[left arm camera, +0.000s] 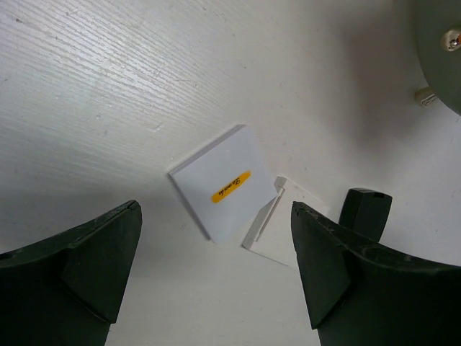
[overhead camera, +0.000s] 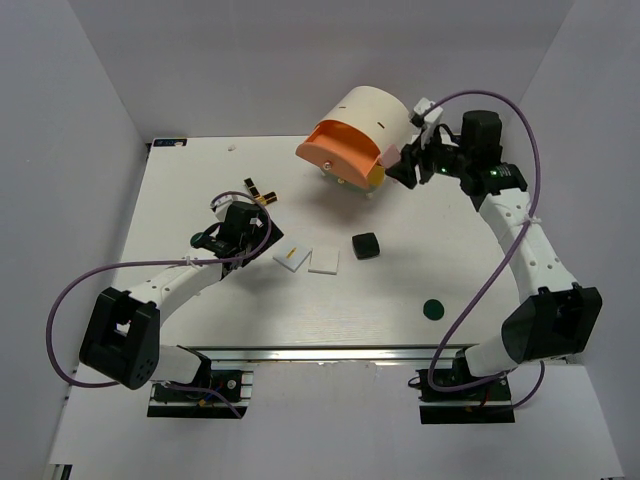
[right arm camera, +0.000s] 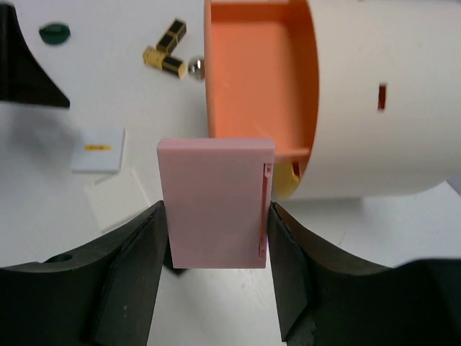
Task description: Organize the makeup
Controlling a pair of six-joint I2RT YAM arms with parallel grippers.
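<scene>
My right gripper (overhead camera: 402, 165) is shut on the pink square (right arm camera: 215, 202) and holds it upright in front of the open orange drawer (right arm camera: 256, 72) of the cream cylinder (overhead camera: 375, 115). My left gripper (overhead camera: 236, 238) is open and empty, low over the table. Just beyond it lie two white square palettes, one with a yellow label (left arm camera: 220, 184) and one plain (left arm camera: 288, 227), with the black compact (left arm camera: 366, 209) behind them. In the top view the palettes (overhead camera: 293, 257) sit mid-table, the compact (overhead camera: 366, 245) to their right. The black-and-gold lipstick tubes (overhead camera: 260, 192) lie at back left. The dark green disc (overhead camera: 432, 309) lies front right.
A yellow drawer (right arm camera: 288, 180) shows under the orange one. A small silver knob is on the front of the orange drawer. White walls enclose the table on the left, back and right.
</scene>
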